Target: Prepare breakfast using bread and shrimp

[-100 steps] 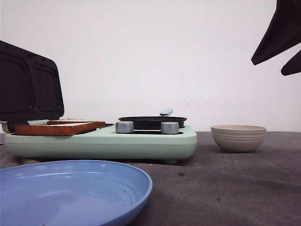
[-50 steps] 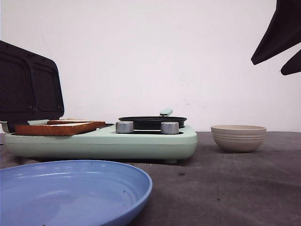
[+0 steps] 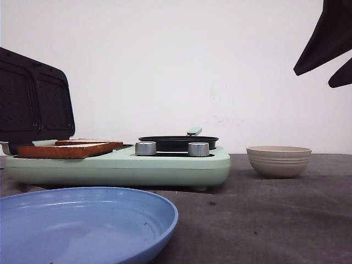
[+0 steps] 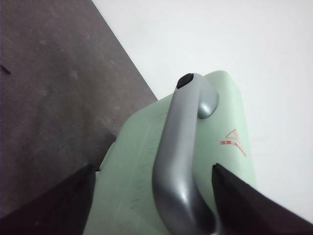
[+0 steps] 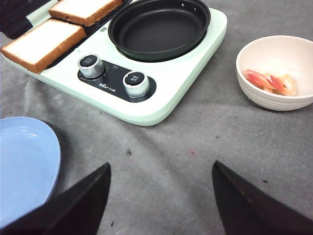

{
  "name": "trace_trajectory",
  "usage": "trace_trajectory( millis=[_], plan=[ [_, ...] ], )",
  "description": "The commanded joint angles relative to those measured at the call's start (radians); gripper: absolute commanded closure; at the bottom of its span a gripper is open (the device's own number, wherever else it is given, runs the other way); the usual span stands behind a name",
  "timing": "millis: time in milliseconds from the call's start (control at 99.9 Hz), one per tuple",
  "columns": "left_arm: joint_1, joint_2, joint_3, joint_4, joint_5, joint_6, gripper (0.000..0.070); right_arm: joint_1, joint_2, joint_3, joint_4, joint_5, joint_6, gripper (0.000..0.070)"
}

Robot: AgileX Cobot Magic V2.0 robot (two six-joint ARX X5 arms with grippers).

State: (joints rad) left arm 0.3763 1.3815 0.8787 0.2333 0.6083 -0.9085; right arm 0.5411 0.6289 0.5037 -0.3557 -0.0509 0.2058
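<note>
The bread (image 5: pixel 44 43) is already in place: two slices lie flat, side by side, on the grill half of the mint-green breakfast maker (image 5: pixel 168 100), one nearer the knobs and the second slice (image 5: pixel 84 10) just behind it, crusts orange-brown; in the front view they show as low slabs (image 3: pixel 69 148) in front of the raised dark lid (image 3: pixel 33 102); whether they are toasted on the underside cannot be told. The shrimp (image 5: pixel 270 82), a few pink and whitish pieces, sit in the beige bowl (image 5: pixel 274 100) on the grey tabletop (image 5: pixel 195 166), well apart from the appliance on the pan's side; the black frying pan (image 5: pixel 159 29) beside the bread is bare, with nothing cooking in it. The blue plate (image 3: pixel 82 225) at the front is also bare.

So, as I judge it, the bread step is done or nearly so, while the shrimp step has not begun: the pieces must yet go from bowl to pan, and later bread and shrimp to the plate.

The right pincer (image 5: pixel 161 196) hangs high above the tabletop with its two dark fingers wide apart and nothing between them; the left pincer (image 4: pixel 154 196) stands spread on either side of the silver handle (image 4: pixel 183 156) of the lid's green back, fingers not touching it as far as can be seen.
</note>
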Motion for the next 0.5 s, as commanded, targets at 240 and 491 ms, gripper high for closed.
trace_trajectory(
  millis=[240,491],
  plan=[
    [-0.017,0.026,0.014,0.071,0.005,-0.021,0.0528,0.005,0.004,0.003,0.015,0.027,-0.011,0.0302],
    [-0.043,0.046,0.014,0.077,0.002,-0.022,0.0693,0.005,0.004,0.003,0.019,0.026,-0.011,0.0302]
  ],
)
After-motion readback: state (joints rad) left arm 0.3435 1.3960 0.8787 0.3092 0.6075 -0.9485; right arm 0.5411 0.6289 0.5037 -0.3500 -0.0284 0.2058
